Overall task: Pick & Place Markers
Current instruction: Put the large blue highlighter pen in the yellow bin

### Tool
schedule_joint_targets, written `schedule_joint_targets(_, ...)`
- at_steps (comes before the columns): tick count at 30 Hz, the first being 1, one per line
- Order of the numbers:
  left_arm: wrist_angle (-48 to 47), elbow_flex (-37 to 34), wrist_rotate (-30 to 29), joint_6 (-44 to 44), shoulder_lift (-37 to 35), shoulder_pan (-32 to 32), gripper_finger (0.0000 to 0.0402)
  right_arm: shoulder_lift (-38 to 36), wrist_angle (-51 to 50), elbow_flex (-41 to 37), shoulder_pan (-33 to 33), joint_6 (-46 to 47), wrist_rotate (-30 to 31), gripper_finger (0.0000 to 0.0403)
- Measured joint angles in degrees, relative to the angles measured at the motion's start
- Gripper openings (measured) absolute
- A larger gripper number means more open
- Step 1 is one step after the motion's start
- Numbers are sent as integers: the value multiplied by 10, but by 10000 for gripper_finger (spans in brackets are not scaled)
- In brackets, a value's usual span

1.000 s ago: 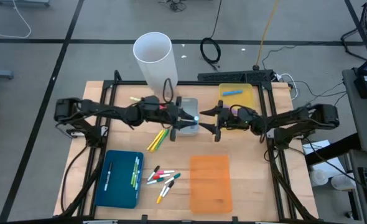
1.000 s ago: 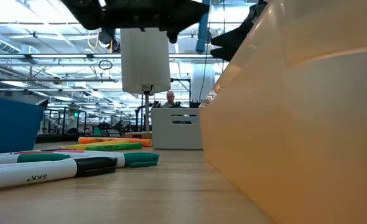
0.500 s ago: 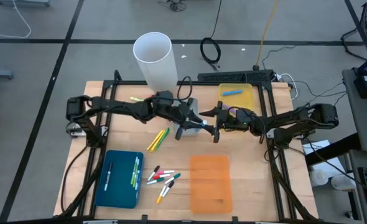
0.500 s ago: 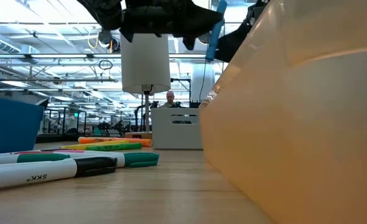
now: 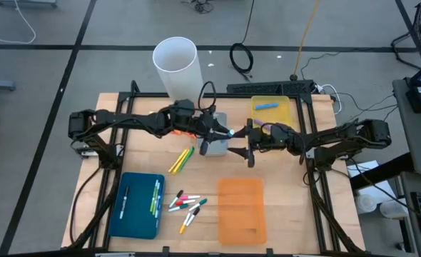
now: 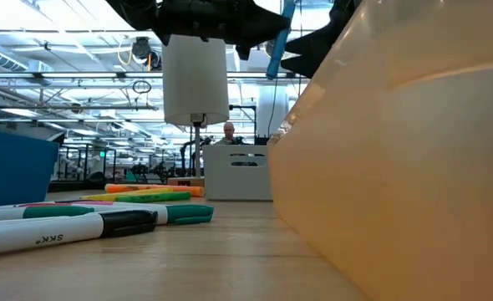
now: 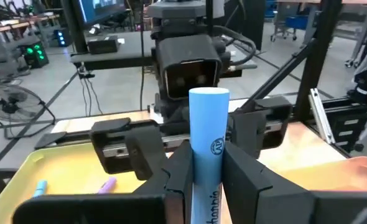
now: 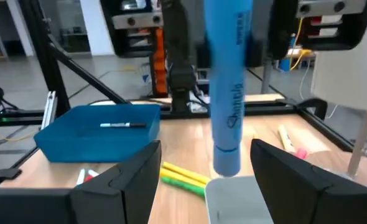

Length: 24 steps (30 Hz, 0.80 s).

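The blue marker (image 7: 208,146) is hanging in mid-air over the table's middle, pinched in your left gripper (image 5: 221,133), which has pulled back a touch since a moment ago. Your right gripper (image 5: 245,141) is facing it, fingers part open just short of the marker's free end, so you're lining up a handover. Looking at the trays: the yellow tray (image 5: 284,118) is holding a blue pen, the blue tray (image 5: 135,221) is holding a white pen and green ones, and the orange tray (image 5: 242,211) is showing nothing inside.
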Motion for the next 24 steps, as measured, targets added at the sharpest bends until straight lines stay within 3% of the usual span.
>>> schedule_joint_targets(13,38,0,6,-15,23,-27,63,0,35,-1,7,-19,-1,232)
schedule_joint_targets(19,59,0,25,-32,43,-26,63,0,40,-1,17,-33,-33,189)
schedule_joint_targets(24,65,0,28,-35,42,-26,63,0,40,-1,19,-44,-48,126)
